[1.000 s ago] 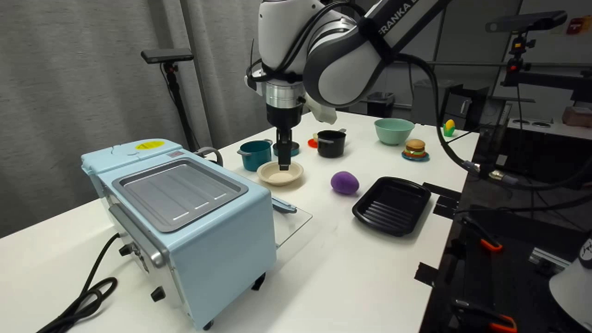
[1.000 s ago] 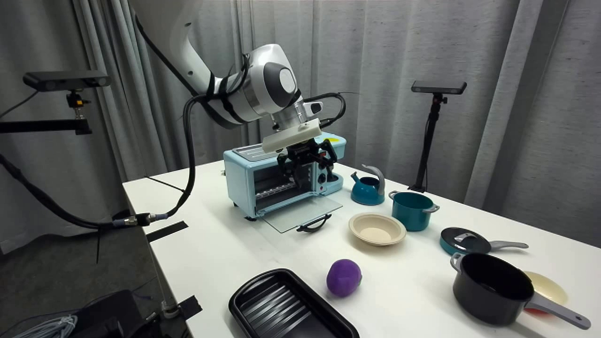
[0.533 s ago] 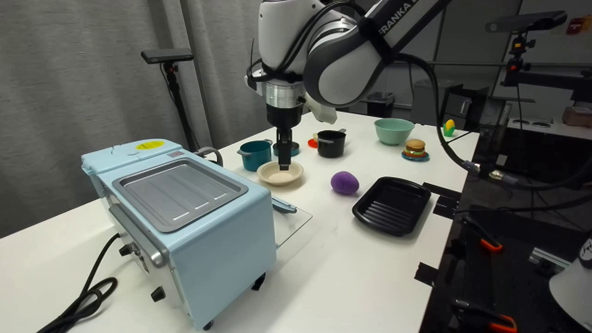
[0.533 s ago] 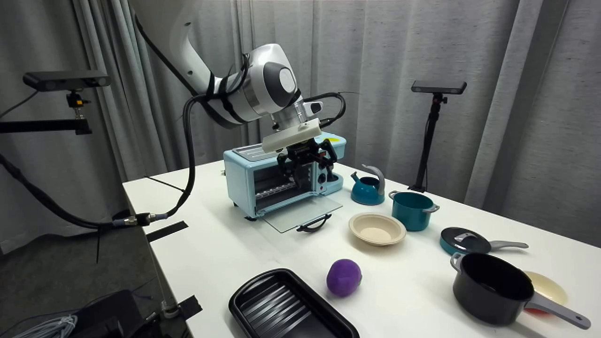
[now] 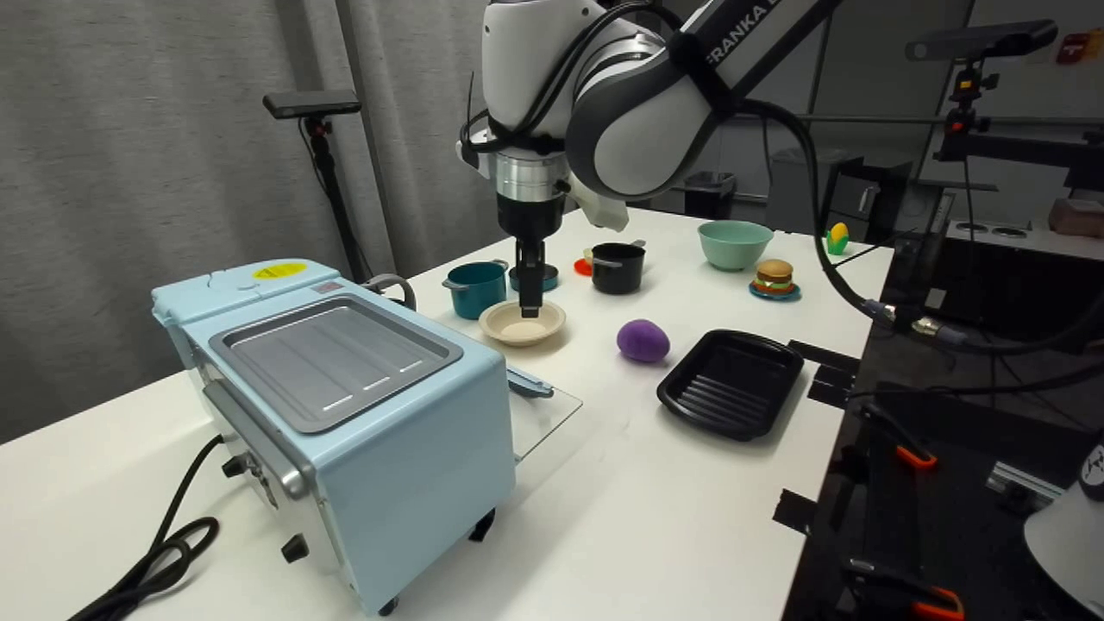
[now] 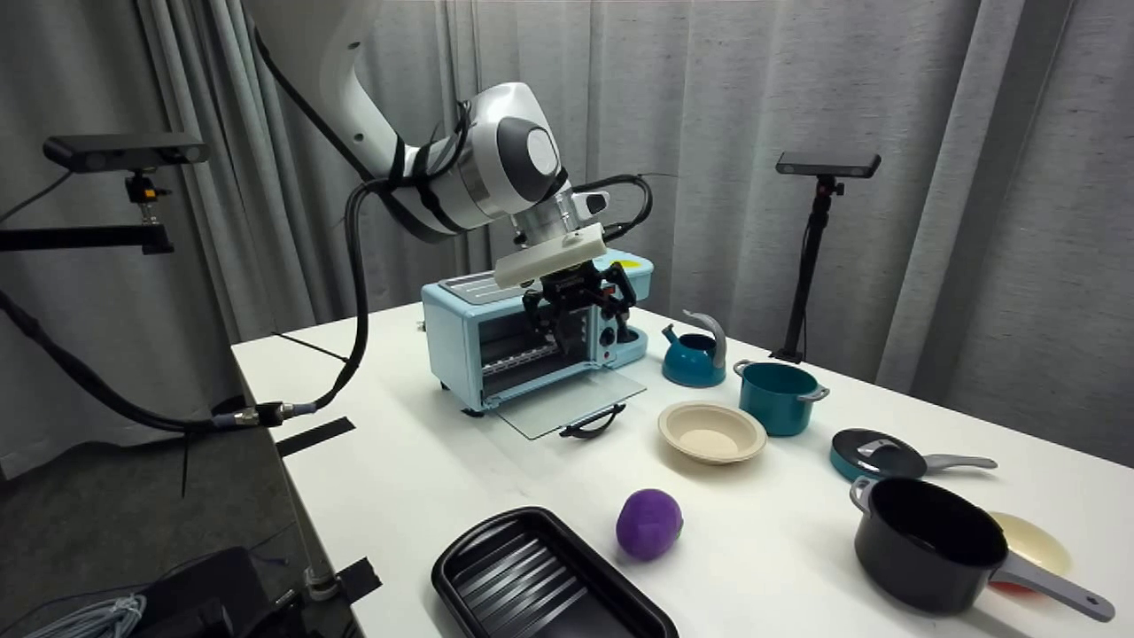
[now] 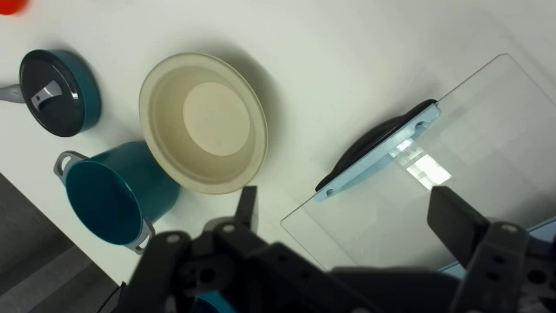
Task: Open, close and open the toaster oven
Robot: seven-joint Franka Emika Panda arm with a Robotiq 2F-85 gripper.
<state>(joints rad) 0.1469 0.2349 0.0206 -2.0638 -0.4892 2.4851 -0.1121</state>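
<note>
The light blue toaster oven (image 5: 423, 483) stands on the white table and also shows in an exterior view (image 6: 454, 354). Its glass door (image 6: 567, 406) is folded down, nearly flat and close to the table, and the oven cavity is open to view. The dark door handle (image 6: 594, 424) sits on the door's outer edge. In the wrist view the glass door (image 7: 382, 226) and handle (image 7: 369, 141) lie below and ahead of my jaws. My gripper (image 7: 343, 193) is open and empty, above the door and in front of the oven; it also shows in an exterior view (image 5: 530, 310).
A beige bowl (image 6: 711, 432) lies close to the door handle. A teal pot (image 6: 780, 399) and teal kettle (image 6: 694, 359) stand beyond it. A purple toy (image 6: 649, 525) and a black tray (image 6: 549, 585) lie nearer the camera. A black power cord (image 5: 164, 556) lies behind the oven.
</note>
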